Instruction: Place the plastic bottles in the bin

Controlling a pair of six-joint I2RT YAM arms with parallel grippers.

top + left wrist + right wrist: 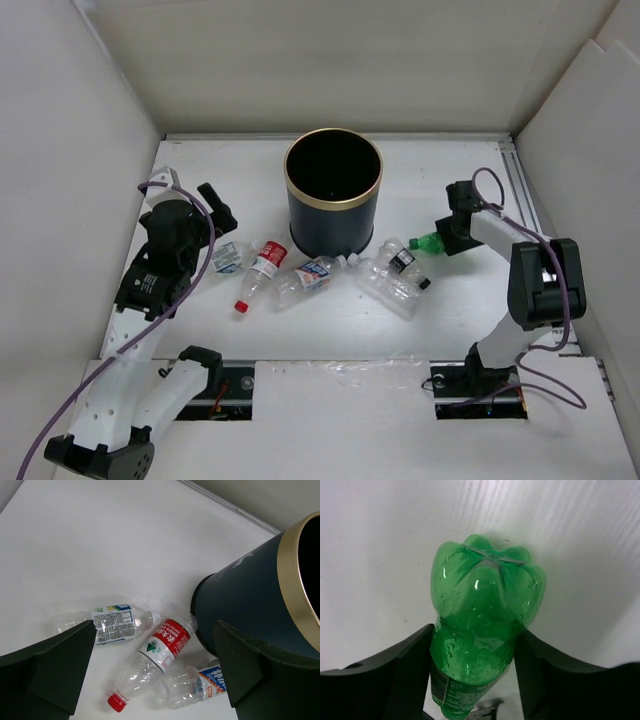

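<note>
Since right gripper (pixel 472 640) jaws clamp the green bottle (pixel 485 590) near its base, lift clear over the bin (pixel 332 225) rim before release; left gripper (pixel 155 630) jaws apart, empty.

A black cylindrical gold-rimmed bin (pixel 333 225) stands upright. Clear plastic bottles (pixel 312 273) lie before it, a green plastic bottle (pixel 428 240) further right.

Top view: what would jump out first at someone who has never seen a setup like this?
A black bin with a gold rim stands at the middle of the white table. In front of it lie clear bottles, among them a red-label bottle. To the bin's right, the right gripper is shut on a green bottle.
</note>
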